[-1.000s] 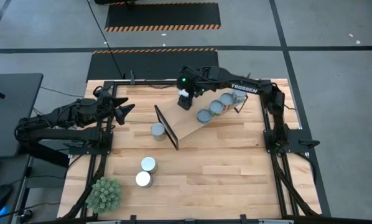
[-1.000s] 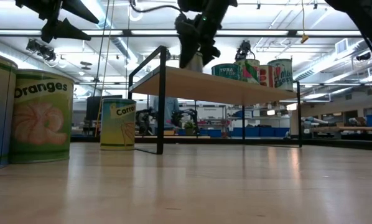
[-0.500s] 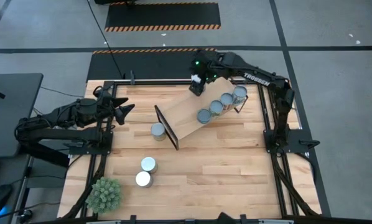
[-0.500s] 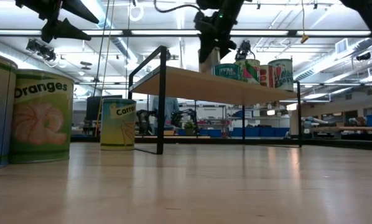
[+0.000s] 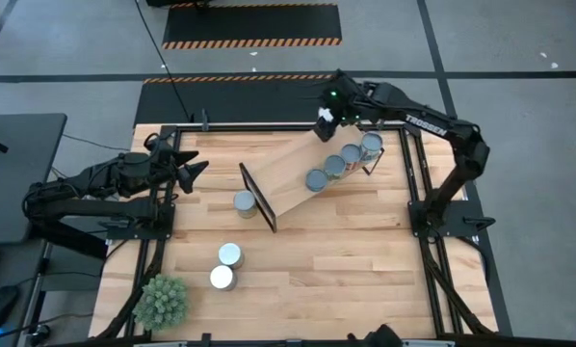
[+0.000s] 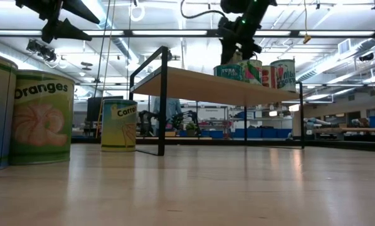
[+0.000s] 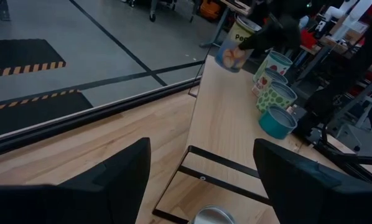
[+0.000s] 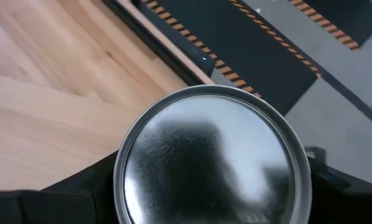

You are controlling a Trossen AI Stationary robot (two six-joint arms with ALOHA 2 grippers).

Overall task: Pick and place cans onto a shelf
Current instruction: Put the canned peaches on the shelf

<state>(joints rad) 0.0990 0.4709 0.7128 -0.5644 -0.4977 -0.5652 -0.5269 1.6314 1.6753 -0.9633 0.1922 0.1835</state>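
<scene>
Idle left gripper (image 5: pixel 194 171) is parked at the worktop's (image 5: pixel 346 241) left edge, fingers apart and empty. Three loose silver-topped metal cans (image 5: pixel 244 201) are left on the worktop beside the long light-wood shelf (image 5: pixel 288 178). Further right, the right gripper (image 5: pixel 324 125) is clamped on a peach-labelled can (image 7: pixel 234 46) above the shelf's far edge. Released there, the can could be tipped off.

The right gripper (image 5: pixel 326 125), carrying a can (image 8: pixel 212 157), has moved along the shelf (image 5: pixel 293 172) toward the standing cans (image 5: pixel 343 163).
</scene>
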